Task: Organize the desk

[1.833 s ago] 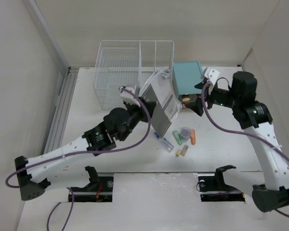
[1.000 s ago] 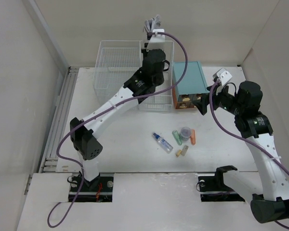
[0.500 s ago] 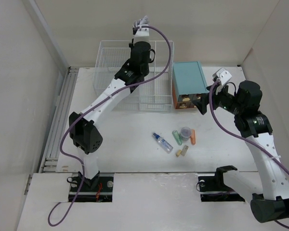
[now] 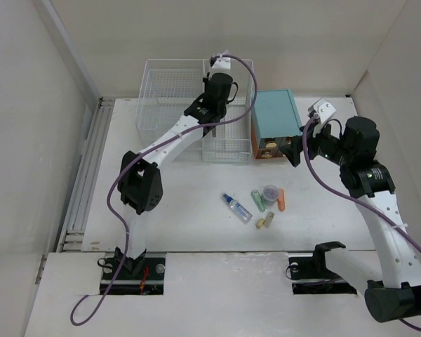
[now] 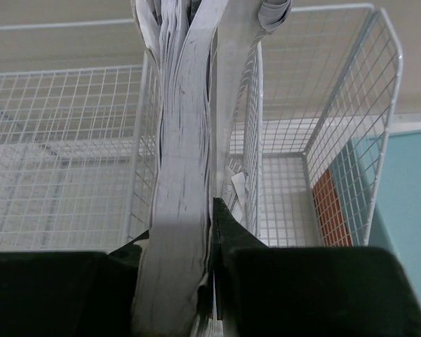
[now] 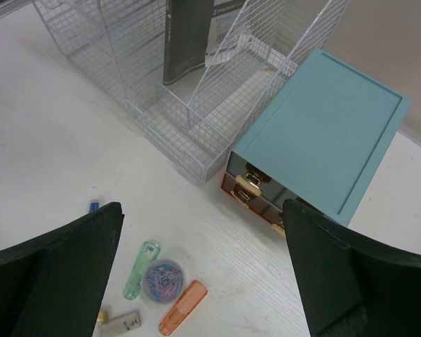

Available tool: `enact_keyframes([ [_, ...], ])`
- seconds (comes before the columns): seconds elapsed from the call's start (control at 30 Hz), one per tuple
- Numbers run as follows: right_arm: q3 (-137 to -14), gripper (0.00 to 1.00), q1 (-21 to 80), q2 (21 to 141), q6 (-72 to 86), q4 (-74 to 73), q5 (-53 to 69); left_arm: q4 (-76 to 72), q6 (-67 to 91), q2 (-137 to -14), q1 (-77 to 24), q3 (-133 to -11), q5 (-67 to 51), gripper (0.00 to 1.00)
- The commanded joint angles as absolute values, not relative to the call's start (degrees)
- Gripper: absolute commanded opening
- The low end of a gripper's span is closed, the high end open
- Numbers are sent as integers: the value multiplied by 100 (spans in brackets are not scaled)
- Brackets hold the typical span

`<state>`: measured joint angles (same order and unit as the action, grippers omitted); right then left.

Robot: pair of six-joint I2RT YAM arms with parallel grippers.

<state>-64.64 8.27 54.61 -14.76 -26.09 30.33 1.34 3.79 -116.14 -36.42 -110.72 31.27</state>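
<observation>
- The desk [image 4: 182,210] is the big flat white top that fills the middle of the top view. Everything else sits on it.
- A white wire basket [image 4: 170,105] stands at the far side of the desk, a bit left of the middle.
- A teal box [image 4: 274,114] sits just right of the basket, with its little drawers facing the near side.
- The left gripper [image 5: 179,232] reaches into the basket from above. It is squeezed tight on a bundle of papers [image 5: 179,126], which stands upright beside a wire wall inside.
- The right gripper [image 6: 203,281] hangs over the desk near the front of the teal box. Its fingers are spread wide and hold nothing.
- Nearer, in the middle of the desk, lie a small spray bottle [image 4: 236,208], a green tube [image 4: 257,199], a round tub of clips [image 4: 269,192] and an orange tube [image 4: 282,201], all close together.
</observation>
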Motion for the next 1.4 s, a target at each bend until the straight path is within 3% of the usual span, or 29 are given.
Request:
enact_keyframes([
  [0.0,-6442,100,809,5440,-1380,-2285,3049,-624,378,-11390,-3647,-11575,3410,0],
  [0.27,-6442,100,809,5493,-1380,-2338,3050,-781,378,-11505,-3647,-11522,3463,0],
  [1.0,-6390,100,809,5493,-1538,-2338,3393,-2355,378,-11127,-3647,-9801,3718,0],
  [1.03,-6390,100,809,5493,-1538,-2338,3393,-2355,378,-11127,-3647,-9800,3718,11],
  [1.07,-6390,100,809,5493,-1538,-2338,3393,-2355,378,-11075,-3647,-9721,3657,32],
  [1.1,-6390,100,809,5493,-1538,-2338,3393,-2355,378,-11022,-3647,-9721,3656,69],
  [1.23,-6390,100,809,5546,-1538,-2391,3454,-2355,378,-10890,-3595,-9668,3656,84],
  [1.37,-6390,100,809,5546,-1538,-2391,3454,-2417,326,-10539,-3595,-9598,3604,85],
])
